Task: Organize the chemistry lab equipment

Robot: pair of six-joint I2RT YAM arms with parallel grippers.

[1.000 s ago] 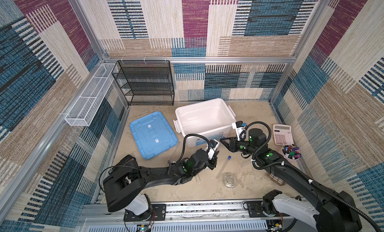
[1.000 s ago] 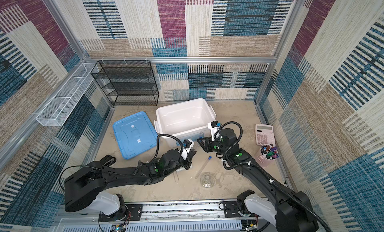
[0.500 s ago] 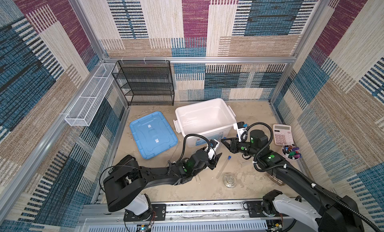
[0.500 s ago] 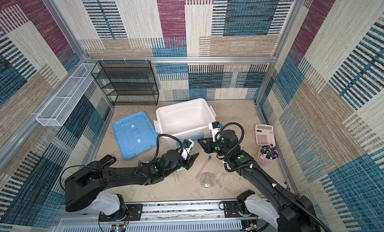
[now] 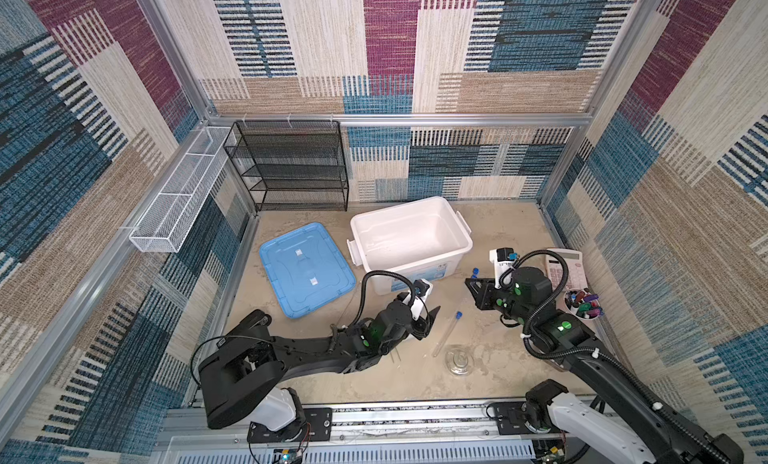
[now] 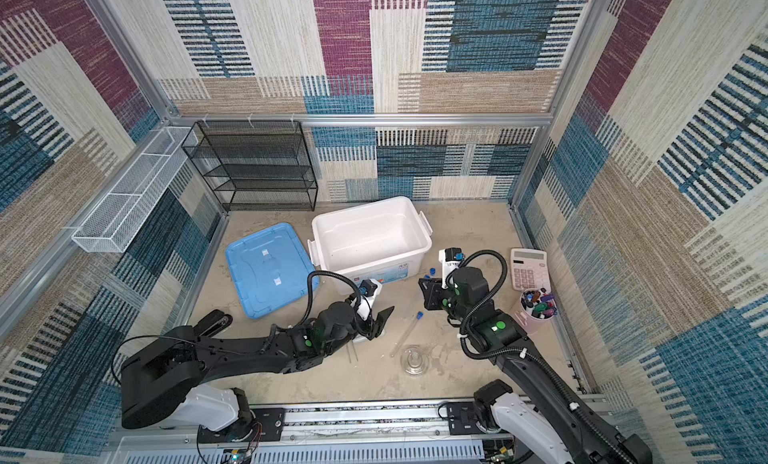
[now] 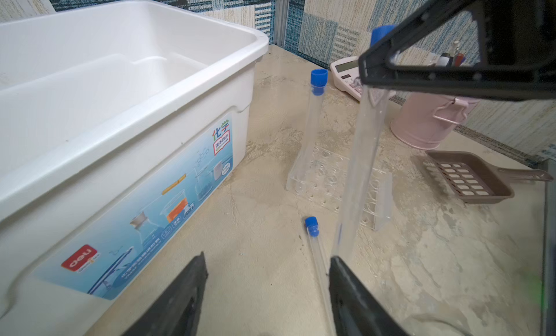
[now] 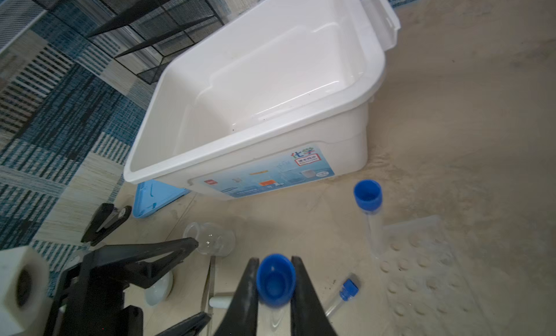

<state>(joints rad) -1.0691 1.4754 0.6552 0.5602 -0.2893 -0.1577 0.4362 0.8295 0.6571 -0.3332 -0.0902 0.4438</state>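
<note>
My right gripper (image 8: 275,259) is shut on the blue cap end of a clear tube (image 7: 361,169), which hangs upright above the floor. The tube's lower end hangs clear to the right of my left gripper (image 7: 267,257), which is open with nothing between its jaws. A second tube (image 7: 314,124) stands in the clear welled tray (image 7: 376,199). A third tube (image 5: 446,333) lies on the floor beside a small glass dish (image 5: 458,360). The white bowl (image 8: 159,286), pestle (image 8: 221,301), tweezers (image 8: 207,277) and a lying glass dish (image 8: 210,238) show by my left gripper.
The open white bin (image 5: 409,237) stands behind both grippers, with its blue lid (image 5: 305,269) to the left. A pink calculator (image 5: 565,266), a pink cup of markers (image 5: 582,306) and a brown scoop (image 7: 469,178) are on the right. A black wire shelf (image 5: 291,167) stands at the back.
My left gripper's jaws have opened from nearly shut. The right gripper stays shut on its tube and has shifted slightly.
</note>
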